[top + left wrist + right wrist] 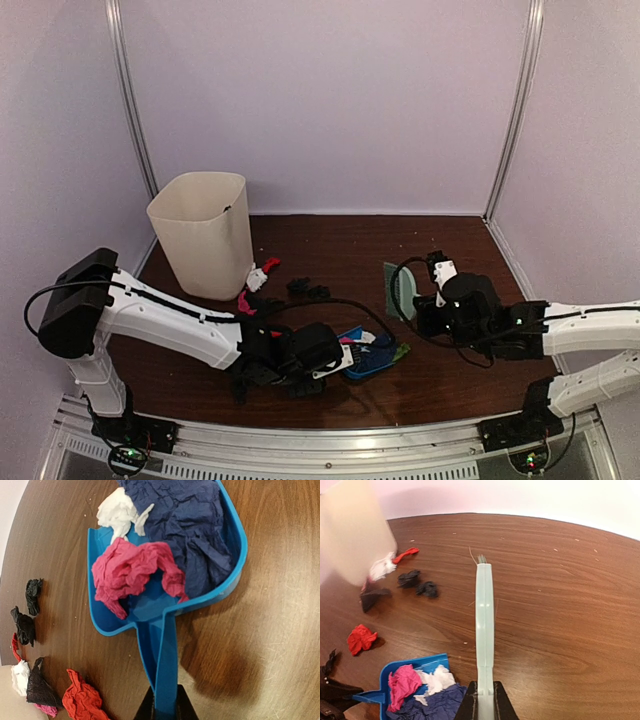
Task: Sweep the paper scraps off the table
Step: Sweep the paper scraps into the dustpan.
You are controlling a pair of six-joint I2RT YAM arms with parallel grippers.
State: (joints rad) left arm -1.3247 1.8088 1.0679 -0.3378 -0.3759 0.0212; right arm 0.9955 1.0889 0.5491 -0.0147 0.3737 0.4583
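My left gripper (165,711) is shut on the handle of the blue dustpan (161,630), which rests on the table (380,245). Pink (130,572), dark blue (190,525) and white (117,512) paper scraps lie in the pan. My right gripper (484,702) is shut on the pale green brush (484,620), held on edge above the table just right of the pan's mouth (427,662). Loose scraps remain on the table: a red one (361,638), black ones (417,582), and white and red bits (262,275) by the bin. A green scrap (401,352) lies beside the pan.
A tall beige bin (203,232) stands at the back left of the table. White walls with metal posts close off the back and sides. The silver front rail (330,440) runs along the near edge between the arm bases.
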